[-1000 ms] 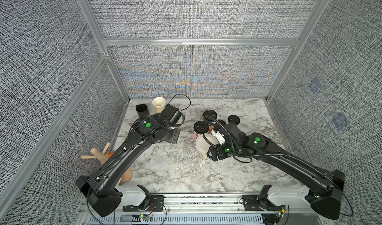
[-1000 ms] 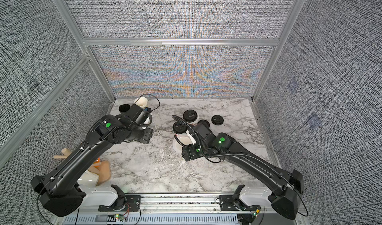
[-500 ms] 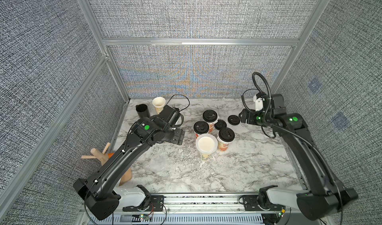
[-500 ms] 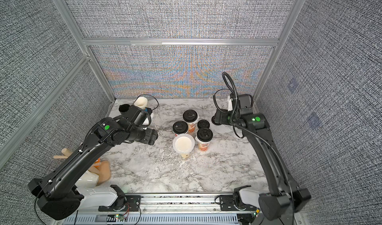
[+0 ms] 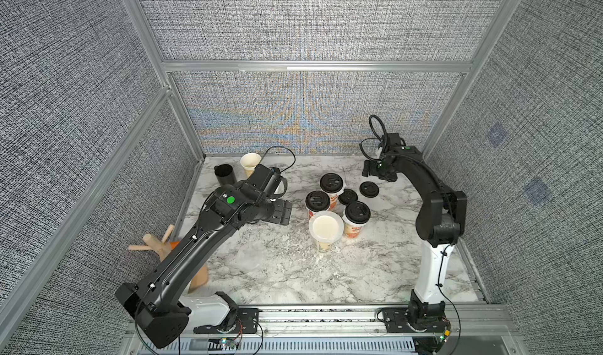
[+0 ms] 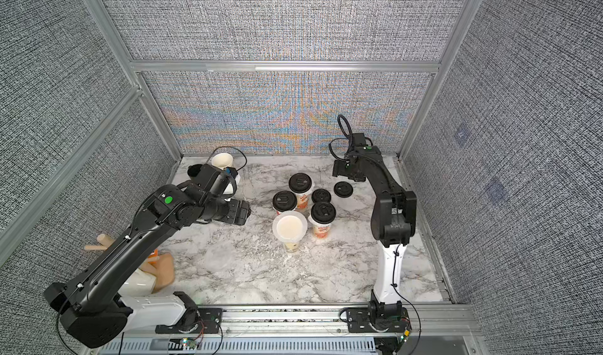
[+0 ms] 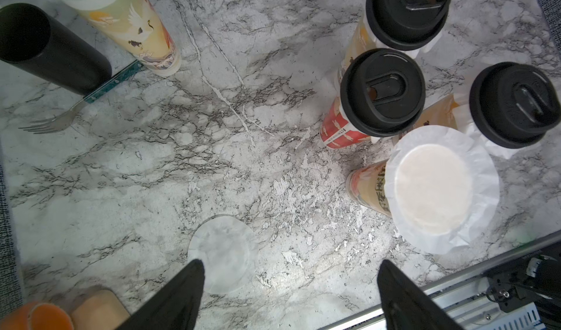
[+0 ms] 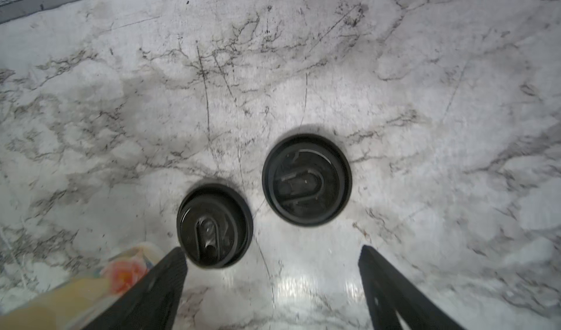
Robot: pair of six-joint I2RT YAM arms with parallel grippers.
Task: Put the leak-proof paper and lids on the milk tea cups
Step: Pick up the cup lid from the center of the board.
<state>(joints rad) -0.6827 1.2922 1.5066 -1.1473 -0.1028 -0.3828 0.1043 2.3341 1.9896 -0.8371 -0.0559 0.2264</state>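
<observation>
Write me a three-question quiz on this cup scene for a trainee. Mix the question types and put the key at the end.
1. True or false: the cup under the leak-proof paper also wears a lid.
2. How many milk tea cups wear black lids? A) two B) three C) five
3. Fill in: the left gripper and the right gripper both have their fingers ____, with nothing between them.

Key: 1 false; 2 B; 3 open.
</observation>
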